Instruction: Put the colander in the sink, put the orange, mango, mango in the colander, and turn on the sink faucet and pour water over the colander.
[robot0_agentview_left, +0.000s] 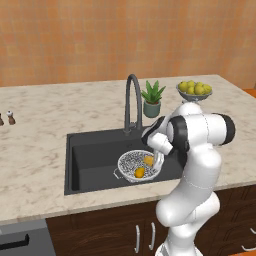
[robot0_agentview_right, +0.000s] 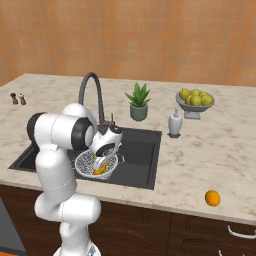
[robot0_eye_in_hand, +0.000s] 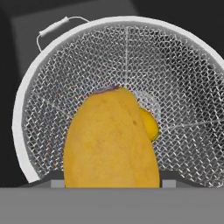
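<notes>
The colander (robot0_agentview_left: 129, 161) (robot0_agentview_right: 85, 161) (robot0_eye_in_hand: 183, 87) sits in the black sink (robot0_agentview_left: 92, 152) (robot0_agentview_right: 142, 150), to the right of the basin's middle. My gripper (robot0_agentview_left: 156, 162) (robot0_agentview_right: 102, 164) (robot0_eye_in_hand: 112, 181) hangs just above it, pointing down, shut on a long yellow-orange mango (robot0_eye_in_hand: 111, 144) (robot0_agentview_left: 148, 160). A second, smaller mango (robot0_eye_in_hand: 151, 124) (robot0_agentview_left: 140, 172) lies on the mesh in front of the held one. The orange (robot0_agentview_right: 212, 198) rests on the counter near its front edge, far right of the sink. The sink faucet (robot0_agentview_left: 132, 100) (robot0_agentview_right: 92, 92) arches over the basin with no stream showing.
A potted plant (robot0_agentview_left: 152, 99) (robot0_agentview_right: 138, 102) stands behind the sink. A bowl of yellow-green fruits (robot0_agentview_left: 194, 90) (robot0_agentview_right: 195, 99) and a white soap dispenser (robot0_agentview_right: 174, 123) stand to the right. Two small shakers (robot0_agentview_left: 7, 118) (robot0_agentview_right: 18, 98) stand at the far left of the counter.
</notes>
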